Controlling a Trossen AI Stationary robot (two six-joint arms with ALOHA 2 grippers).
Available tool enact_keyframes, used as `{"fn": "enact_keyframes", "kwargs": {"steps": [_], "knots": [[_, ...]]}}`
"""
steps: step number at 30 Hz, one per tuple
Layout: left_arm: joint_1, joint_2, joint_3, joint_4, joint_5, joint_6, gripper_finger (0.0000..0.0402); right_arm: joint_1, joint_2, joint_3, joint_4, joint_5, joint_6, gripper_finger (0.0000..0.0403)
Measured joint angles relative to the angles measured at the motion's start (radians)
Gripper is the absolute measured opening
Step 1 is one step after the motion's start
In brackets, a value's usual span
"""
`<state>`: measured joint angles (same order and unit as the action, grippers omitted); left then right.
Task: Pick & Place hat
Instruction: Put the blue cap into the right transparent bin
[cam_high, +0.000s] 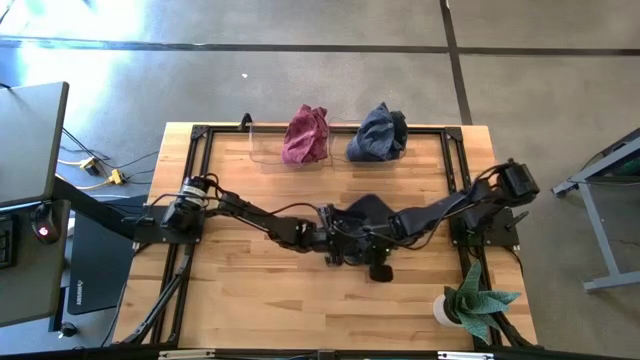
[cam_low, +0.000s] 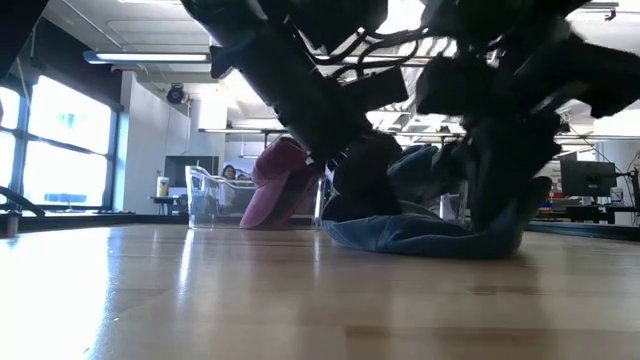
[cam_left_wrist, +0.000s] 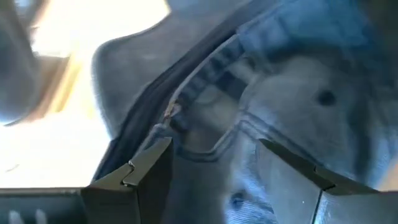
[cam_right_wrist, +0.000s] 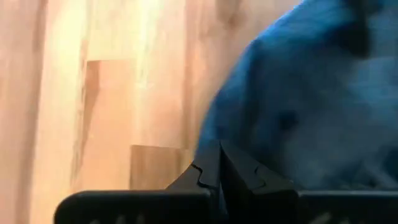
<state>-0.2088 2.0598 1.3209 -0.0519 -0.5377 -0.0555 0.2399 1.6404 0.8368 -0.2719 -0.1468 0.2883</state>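
The denim hat (cam_low: 430, 232) lies mid-table under both arms; the left gripper (cam_left_wrist: 224, 168) is part open over its crown; the right gripper (cam_right_wrist: 221, 168) is clenched at its edge, apparently pinching nothing, so a lift may come up empty.

Light: bright daylight, glare washed the floor (cam_high: 120, 40) at upper left.
Low view: arms backlit, near desk (cam_low: 300, 300) blurred.
Wrist views: soft, out of focus.

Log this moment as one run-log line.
stage: grasping denim hat at table centre | left gripper: open, over hat | right gripper: shut at hat's edge | red hat, blue hat: at back
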Motion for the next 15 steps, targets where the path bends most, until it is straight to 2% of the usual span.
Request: {"fn": "enact_keyframes", "kwargs": {"steps": [2,6,8,10,15], "knots": [[0.000,0.021,0.003,0.017,0.031,0.000,0.0223,0.011,-0.036,0.000,-0.021,0.090,0.008,0.0002],[0.000,0.039,-0.002,-0.003,0.016,0.000,0.0223,0.007,-0.085,0.000,-0.051,0.380,0.093,0.0004],[0.004,0.037,0.002,0.008,0.006,0.000,0.0223,-0.009,-0.085,0.000,-0.046,0.459,0.124,0.0004],[0.008,0.037,0.001,-0.004,-0.018,-0.002,0.0223,-0.029,-0.066,0.000,-0.047,0.451,0.127,0.0002],[0.006,0.038,0.001,-0.033,-0.102,-0.005,0.0223,-0.055,0.026,0.000,-0.031,0.332,0.082,0.0003]]}}
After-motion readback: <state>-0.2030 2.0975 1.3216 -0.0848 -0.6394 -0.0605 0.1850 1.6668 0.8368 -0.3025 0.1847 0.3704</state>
